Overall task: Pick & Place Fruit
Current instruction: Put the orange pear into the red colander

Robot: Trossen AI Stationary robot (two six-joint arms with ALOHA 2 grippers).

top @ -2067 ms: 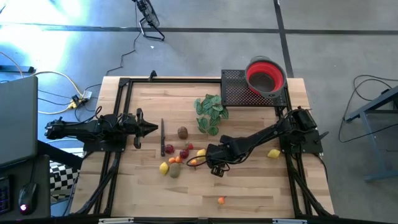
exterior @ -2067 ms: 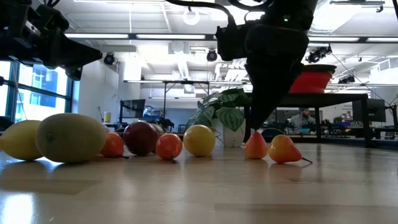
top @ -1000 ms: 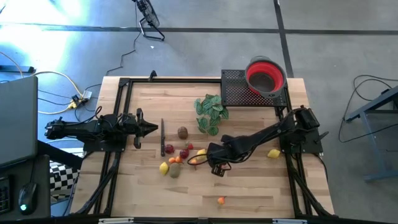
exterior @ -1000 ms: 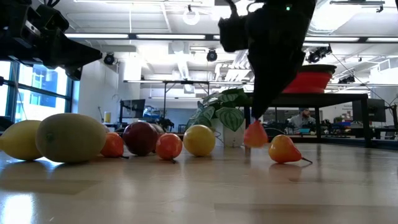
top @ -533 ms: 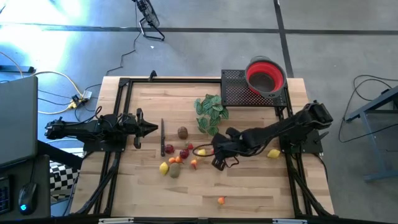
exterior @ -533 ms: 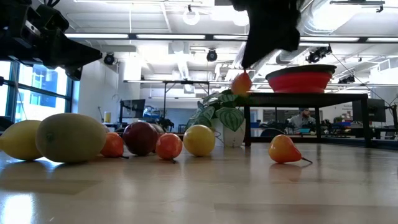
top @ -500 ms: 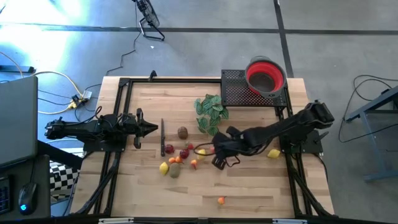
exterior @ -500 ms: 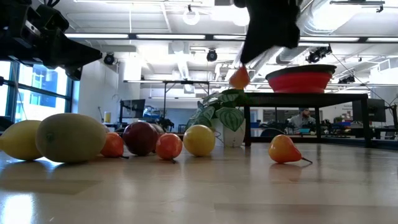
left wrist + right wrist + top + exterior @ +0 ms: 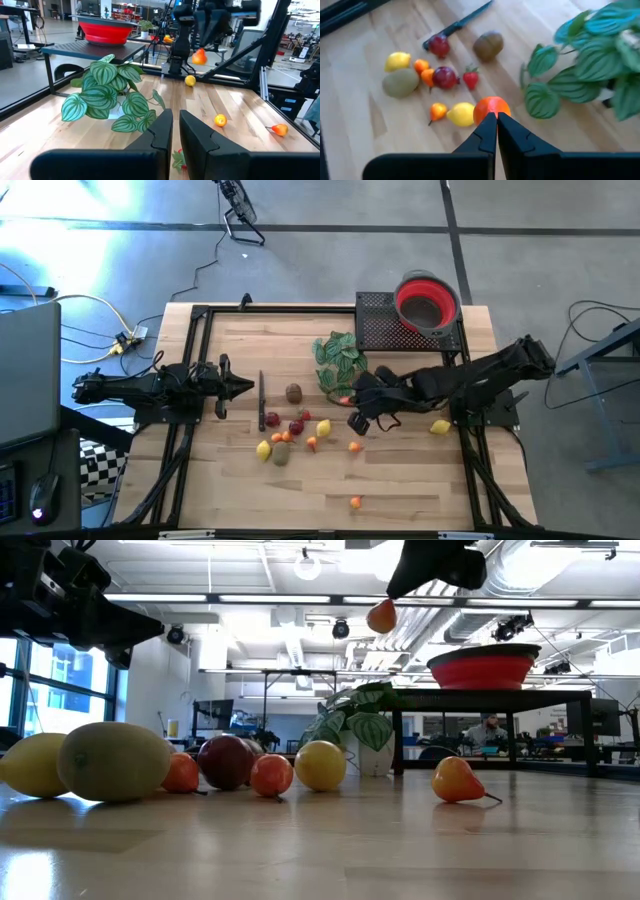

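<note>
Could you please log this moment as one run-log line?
right end effector: shut on orange fruit, lifted above table | left end effector: idle, shut | red bowl: no fruit visible

The wooden bench (image 9: 240,490) carries a cluster of small fruit (image 9: 285,436) near its middle, with a knife (image 9: 261,400) just beside it. A leafy sprig (image 9: 335,360) lies farther back, and single pieces sit apart: a yellow one (image 9: 440,427) and an orange one (image 9: 355,501).
</note>
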